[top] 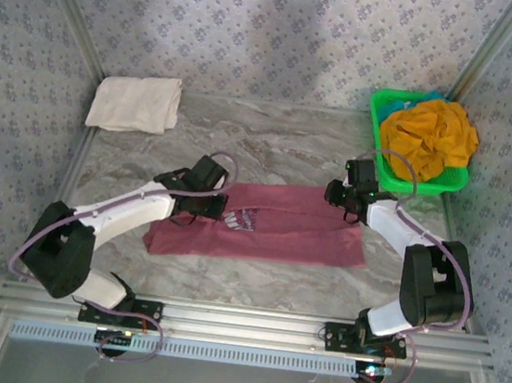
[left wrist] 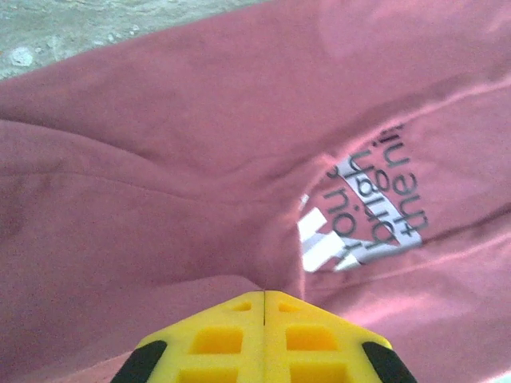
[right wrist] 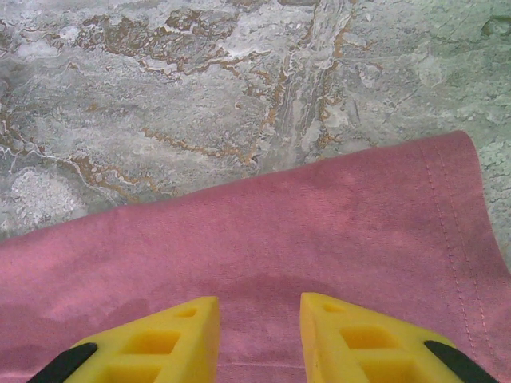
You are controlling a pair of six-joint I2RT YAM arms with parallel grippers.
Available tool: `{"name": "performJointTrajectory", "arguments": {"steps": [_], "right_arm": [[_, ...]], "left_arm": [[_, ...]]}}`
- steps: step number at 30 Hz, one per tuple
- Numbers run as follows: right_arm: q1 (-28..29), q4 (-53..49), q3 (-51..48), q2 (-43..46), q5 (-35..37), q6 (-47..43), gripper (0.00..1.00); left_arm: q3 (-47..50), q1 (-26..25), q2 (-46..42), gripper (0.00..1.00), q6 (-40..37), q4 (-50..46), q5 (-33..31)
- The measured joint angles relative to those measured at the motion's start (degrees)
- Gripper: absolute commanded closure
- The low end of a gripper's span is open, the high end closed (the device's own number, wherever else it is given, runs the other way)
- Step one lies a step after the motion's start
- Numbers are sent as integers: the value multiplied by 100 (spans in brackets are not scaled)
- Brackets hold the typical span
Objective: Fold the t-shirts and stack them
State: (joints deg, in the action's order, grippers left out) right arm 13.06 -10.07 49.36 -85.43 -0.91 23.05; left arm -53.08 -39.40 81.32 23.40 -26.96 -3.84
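A maroon t-shirt (top: 279, 234) lies folded into a long band across the middle of the table, its white print (top: 241, 219) near the left. My left gripper (top: 220, 211) is over it beside that print (left wrist: 375, 207). Its yellow fingers are shut, and creases in the maroon cloth (left wrist: 184, 159) run into the tips (left wrist: 264, 294). My right gripper (top: 339, 200) stands open over the band's far right end, with flat maroon cloth (right wrist: 319, 231) between its fingers (right wrist: 259, 307). A folded cream-white t-shirt (top: 136, 102) rests at the back left. A mustard-orange t-shirt (top: 428, 133) is bunched in the basket.
The bright green basket (top: 425, 186) stands at the back right, close behind my right arm. Patterned walls enclose the marble table (top: 271, 147) on three sides. Bare marble (right wrist: 200, 96) lies beyond the shirt's far edge.
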Motion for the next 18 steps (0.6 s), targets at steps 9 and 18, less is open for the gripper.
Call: {"name": "performJointTrajectory", "arguments": {"steps": [9,18], "right_arm": [[0,4,0,-55,-2,-2,65],[-17,7,0,-101,-24,-20,64]], "left_arm": [[890,-1047,-162,91,1427,-85,-1311],[835,-1786,-883,85,1628,-157,-2170]]}}
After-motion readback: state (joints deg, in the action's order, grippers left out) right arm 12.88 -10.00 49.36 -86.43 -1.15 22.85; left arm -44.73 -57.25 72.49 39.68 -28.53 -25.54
